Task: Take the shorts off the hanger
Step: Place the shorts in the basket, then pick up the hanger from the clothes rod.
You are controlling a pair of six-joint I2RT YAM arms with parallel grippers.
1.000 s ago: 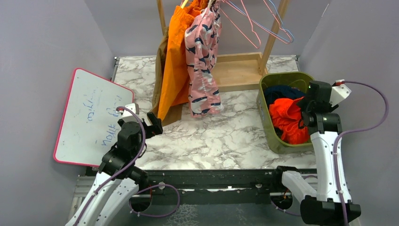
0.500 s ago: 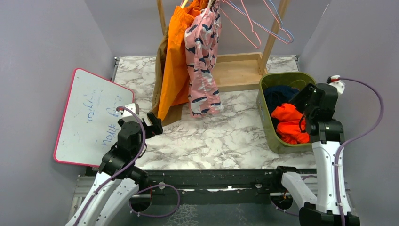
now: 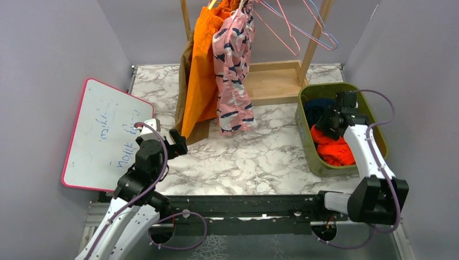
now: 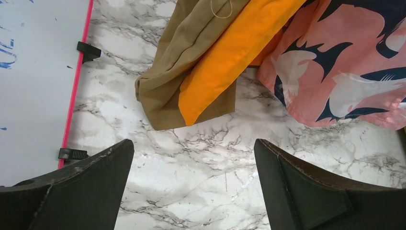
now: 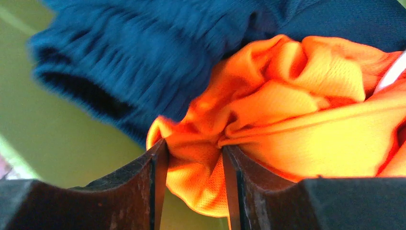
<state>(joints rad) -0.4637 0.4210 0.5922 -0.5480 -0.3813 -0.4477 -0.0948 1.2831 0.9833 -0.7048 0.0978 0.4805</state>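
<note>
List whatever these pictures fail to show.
How the pink shorts hang: the top view's upper edge cuts off the hanger hooks.
Whiteboard writing: too small in the top view, cropped in the left wrist view.
Tan-brown shorts: mostly covered by the bright orange shorts.
Right gripper: red-orange shorts lie between its fingers, but the blurred right wrist view does not settle a grip.

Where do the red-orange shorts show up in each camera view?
Top external: the red-orange shorts lie in the green bin at the right, below the right gripper.
Right wrist: they fill the centre and right, with a fold between the right gripper's fingers.
Left wrist: not in view.
Shared landmark: the navy shorts beside them.
</note>
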